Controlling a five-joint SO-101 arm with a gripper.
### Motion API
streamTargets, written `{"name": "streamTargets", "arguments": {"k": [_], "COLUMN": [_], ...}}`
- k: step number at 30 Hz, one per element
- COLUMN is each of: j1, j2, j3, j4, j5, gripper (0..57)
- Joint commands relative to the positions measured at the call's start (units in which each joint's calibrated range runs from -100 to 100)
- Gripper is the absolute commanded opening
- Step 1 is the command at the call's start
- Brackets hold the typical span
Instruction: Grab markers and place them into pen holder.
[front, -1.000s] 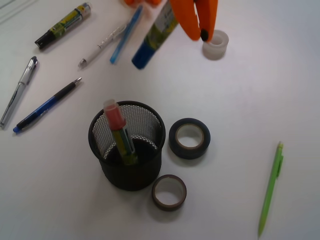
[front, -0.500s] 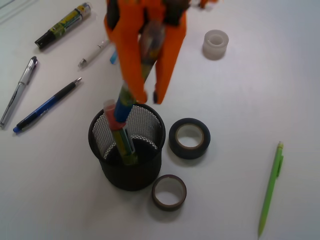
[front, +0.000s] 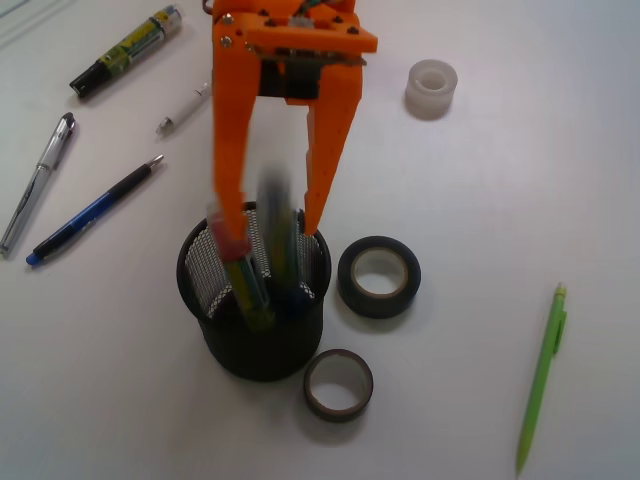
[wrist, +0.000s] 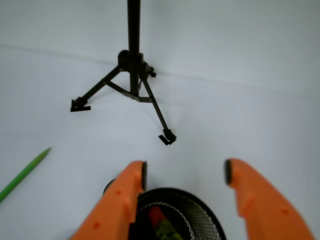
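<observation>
An orange robot gripper (front: 272, 225) hangs straight down over a white table (front: 500, 180), its two long jaws spread wide apart directly above a round black wire-mesh pen holder (front: 255, 345). The jaws grip nothing. The wrist view confirms this: the two orange tips stand well apart with bare table between them and the holder's rim just below.

Inside the pen holder stands the red-capped marker (front: 240, 275), leaning toward the left wall with its cap poking above the rim. Beside it, between the open jaws, is a dark vertical blur running down into the cup. This is probably the blue-capped marker (front: 278, 235) dropping or settling inside, though the smear is too soft to be sure of its colour or whether it has come to rest.

The black-capped marker (front: 125, 52) lies on the table at the upper left, well apart from the holder, untouched.

Other things on the table are not part of the job: a silver pen (front: 38, 180) at the far left, a dark pen with a blue tip (front: 95, 211) near it, a white pen (front: 185, 110) partly hidden behind the arm, a black tape roll (front: 379, 277) just right of the holder, a brown tape roll (front: 338, 384) touching or nearly touching the holder's front, a clear tape roll (front: 431, 88) at upper right, and a green mechanical pencil (front: 542, 375) at the far right.

By this reckoning two of three markers are in or entering the holder. One remains to be fetched.
</observation>
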Motion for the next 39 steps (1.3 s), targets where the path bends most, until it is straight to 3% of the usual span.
{"name": "streamTargets", "arguments": {"k": [1, 11, 17, 25, 31, 39], "j1": [-0.05, 1.9, 9.22, 20.81, 21.93, 28.21], "j2": [-1.01, -1.27, -4.24, -5.6, -9.85, -30.16], "j3": [-2.53, -7.78, -20.19, -21.73, -7.6, 36.51], "j4": [-0.93, 2.05, 25.41, 52.35, 52.18, 51.22], "j5": [-0.2, 6.59, 10.74, 8.99, 5.08, 2.15], "gripper": [28.0, 27.5, 27.6, 27.7, 27.7, 27.2]}}
